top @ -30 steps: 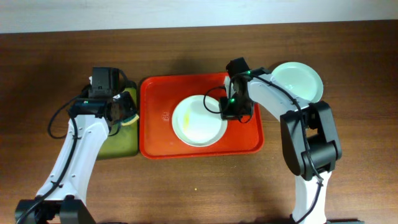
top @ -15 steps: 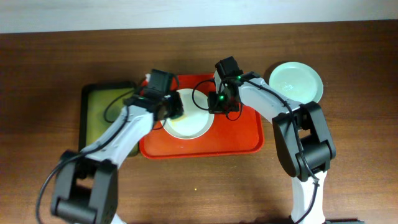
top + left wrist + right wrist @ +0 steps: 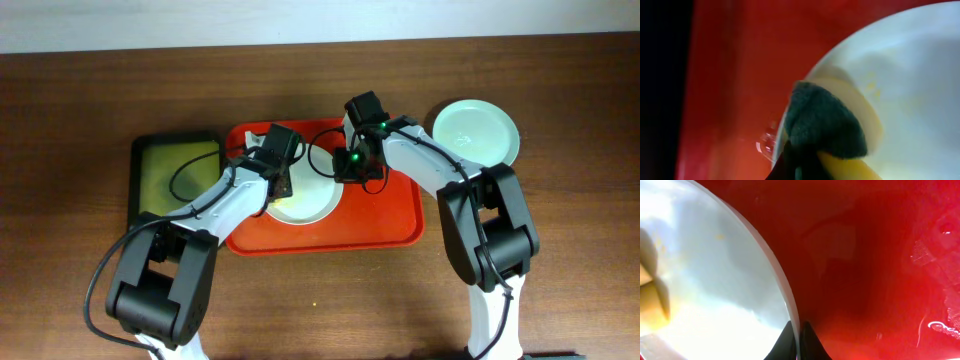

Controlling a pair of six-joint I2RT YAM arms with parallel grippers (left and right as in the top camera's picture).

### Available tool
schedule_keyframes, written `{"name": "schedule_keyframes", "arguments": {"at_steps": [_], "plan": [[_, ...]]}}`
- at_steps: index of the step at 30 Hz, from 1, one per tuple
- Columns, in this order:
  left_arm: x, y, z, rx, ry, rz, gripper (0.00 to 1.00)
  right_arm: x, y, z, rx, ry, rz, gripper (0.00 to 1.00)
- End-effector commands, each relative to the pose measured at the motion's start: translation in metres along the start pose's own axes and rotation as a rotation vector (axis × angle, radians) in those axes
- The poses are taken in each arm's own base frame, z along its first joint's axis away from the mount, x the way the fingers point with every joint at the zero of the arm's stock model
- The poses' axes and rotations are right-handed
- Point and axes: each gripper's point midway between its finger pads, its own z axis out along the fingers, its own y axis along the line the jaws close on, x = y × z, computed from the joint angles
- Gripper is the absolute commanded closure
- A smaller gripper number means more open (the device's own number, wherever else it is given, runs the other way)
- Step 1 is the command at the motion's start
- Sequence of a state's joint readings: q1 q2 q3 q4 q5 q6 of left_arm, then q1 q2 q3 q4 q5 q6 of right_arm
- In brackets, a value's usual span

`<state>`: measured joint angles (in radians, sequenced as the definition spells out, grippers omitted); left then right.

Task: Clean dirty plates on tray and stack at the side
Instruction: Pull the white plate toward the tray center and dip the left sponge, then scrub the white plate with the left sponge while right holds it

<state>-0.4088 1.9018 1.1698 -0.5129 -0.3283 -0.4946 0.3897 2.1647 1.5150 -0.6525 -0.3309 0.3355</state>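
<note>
Closest in, on the left wrist view, your left pincer (image 3: 799, 165) is clamped on a sponge (image 3: 827, 120), dark green scouring face up over a yellow body, and the sponge is pressed against the inner edge of the dirty plate (image 3: 910, 90). It sits there, by my reading, so the rough face can work on the faint yellowish smears that show on the pale surface just beyond it. On the right wrist view, your right pincer (image 3: 795, 342) is closed narrowly on the opposite rim of the same plate, one finger above the lip and one below. That grip most likely serves to pin the plate so it cannot slide or spin under the scrubbing. A tan shape at the far left edge of that view is probably the sponge, though it is too blurred to be sure. From overhead, the plate lies flat in the left half of the red tray (image 3: 395, 215), with both arms meeting over it from either side. The tray's raised rim should catch anything wiped loose, which is a fair reason to clean here rather than on the bare counter (image 3: 80, 100). Farther left, just beside the red tray, stands a smaller black tray (image 3: 175, 175) with a yellow-green inside and nothing in it. Farthest right, off the tray and well apart from the scrubbing, a mint-green plate (image 3: 476, 131) rests on the counter, marking where cleaned plates are stacked; whether another lies beneath it cannot be told.
</note>
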Motion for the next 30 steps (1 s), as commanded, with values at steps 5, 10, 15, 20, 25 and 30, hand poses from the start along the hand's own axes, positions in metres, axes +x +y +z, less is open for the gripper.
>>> {"name": "schedule_keyframes", "arguments": {"at_steps": [5, 10, 15, 20, 25, 30], "plan": [[-0.041, -0.039, -0.052, 0.269, -0.077, -0.032, 1.0, 0.023, -0.025, 0.026, 0.098, 0.066, 0.015, 0.96], [-0.021, -0.086, -0.018, 0.456, 0.038, -0.056, 1.0, 0.023, -0.025, 0.026, 0.097, 0.065, 0.015, 0.96], [-0.007, -0.06, 0.03, 0.248, 0.046, -0.055, 1.0, 0.023, -0.025, 0.026, 0.097, 0.065, 0.015, 0.96], [-0.034, 0.01, 0.017, -0.119, -0.108, 0.014, 1.0, 0.023, -0.025, 0.026, 0.097, 0.066, 0.015, 0.96], [-0.059, 0.019, -0.035, -0.088, -0.198, -0.027, 1.0, 0.022, -0.025, 0.026, 0.097, 0.064, 0.015, 0.96], [-0.011, -0.061, -0.054, 0.407, 0.069, 0.01, 1.0, 0.022, -0.025, 0.026, 0.097, 0.064, 0.014, 0.96]]}}
